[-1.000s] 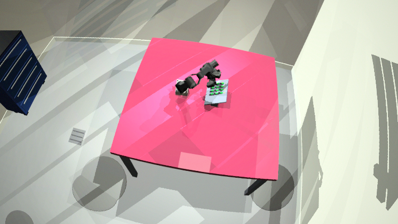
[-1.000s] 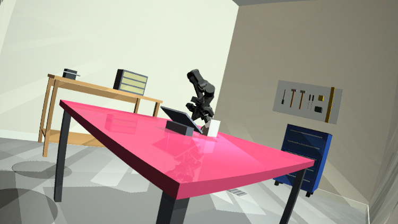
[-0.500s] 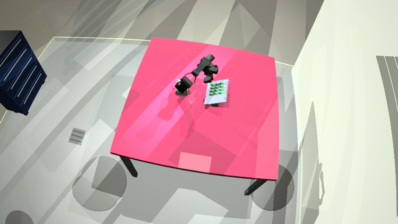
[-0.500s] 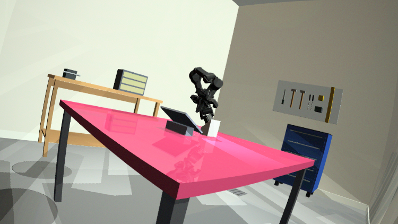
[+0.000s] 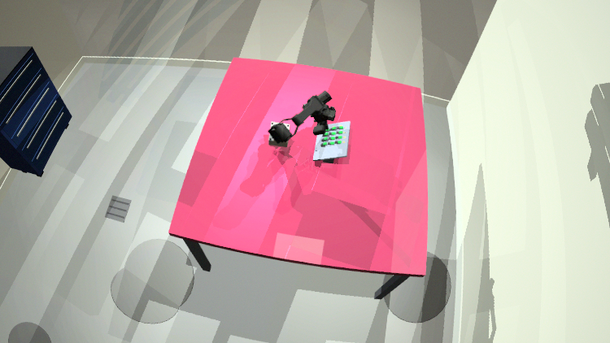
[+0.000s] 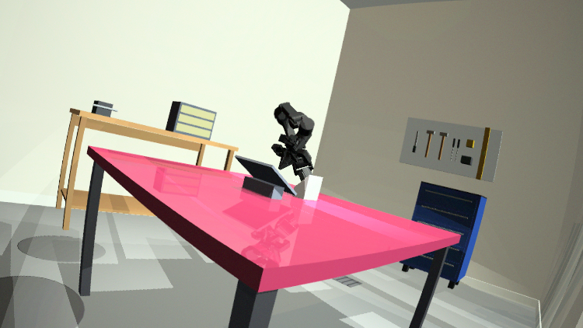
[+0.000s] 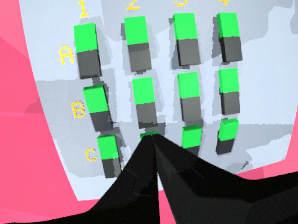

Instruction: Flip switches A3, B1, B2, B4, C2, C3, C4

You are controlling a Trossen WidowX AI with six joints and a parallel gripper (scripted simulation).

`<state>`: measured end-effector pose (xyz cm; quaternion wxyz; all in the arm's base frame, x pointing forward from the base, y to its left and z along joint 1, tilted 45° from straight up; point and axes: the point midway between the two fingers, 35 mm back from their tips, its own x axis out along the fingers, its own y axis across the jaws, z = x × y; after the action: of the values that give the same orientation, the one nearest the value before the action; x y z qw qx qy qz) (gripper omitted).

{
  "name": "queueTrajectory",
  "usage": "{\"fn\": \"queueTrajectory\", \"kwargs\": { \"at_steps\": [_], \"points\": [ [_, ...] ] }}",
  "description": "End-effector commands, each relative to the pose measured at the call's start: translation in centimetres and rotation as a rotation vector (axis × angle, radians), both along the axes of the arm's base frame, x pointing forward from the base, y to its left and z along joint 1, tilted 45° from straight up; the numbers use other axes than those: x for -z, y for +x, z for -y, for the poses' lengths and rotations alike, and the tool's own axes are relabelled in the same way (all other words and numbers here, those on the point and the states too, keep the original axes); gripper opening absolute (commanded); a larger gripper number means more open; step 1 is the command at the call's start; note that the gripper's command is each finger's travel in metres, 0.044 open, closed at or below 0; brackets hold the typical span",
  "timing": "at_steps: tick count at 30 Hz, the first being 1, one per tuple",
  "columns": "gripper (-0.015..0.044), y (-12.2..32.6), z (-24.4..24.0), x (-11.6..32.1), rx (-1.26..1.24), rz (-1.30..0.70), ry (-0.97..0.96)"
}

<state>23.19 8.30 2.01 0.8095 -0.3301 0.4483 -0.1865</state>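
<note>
The tilted pale panel (image 5: 326,152) (image 6: 264,169) (image 7: 45,37) carries green-and-dark rocker switches, green halves toward the far edge. In the wrist view A3 (image 7: 186,39), B1 (image 7: 96,107), B2 (image 7: 144,102), B4 (image 7: 230,91) and C4 (image 7: 227,136) show fully. C3 (image 7: 191,137) is partly covered by a finger. C2 (image 7: 148,134) is mostly hidden behind the fingertips, with only a green sliver visible. Which ends are raised is hard to tell. My gripper (image 7: 152,141) is shut and empty, its tips in front of C2; contact cannot be told.
Switches A1 (image 7: 87,50), A2 (image 7: 138,43), A4 (image 7: 230,37), B3 (image 7: 190,96) and C1 (image 7: 109,156) are around them. The panel rests on a dark block (image 6: 260,187) on the pink table (image 5: 255,213). The arm's base (image 5: 279,132) is beside the panel.
</note>
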Motion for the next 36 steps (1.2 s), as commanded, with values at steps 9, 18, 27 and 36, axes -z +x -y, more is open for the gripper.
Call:
{"fn": "queueTrajectory", "kwargs": {
  "at_steps": [9, 18, 27, 36],
  "points": [
    [0.0000, 0.9, 1.0, 0.8, -0.008, 0.009, -0.004],
    [0.0000, 1.5, 1.7, 1.5, -0.008, 0.009, -0.004],
    [0.0000, 1.6, 1.7, 1.6, -0.008, 0.009, -0.004],
    [0.0000, 1.6, 1.7, 1.6, -0.008, 0.009, -0.004]
  ]
}}
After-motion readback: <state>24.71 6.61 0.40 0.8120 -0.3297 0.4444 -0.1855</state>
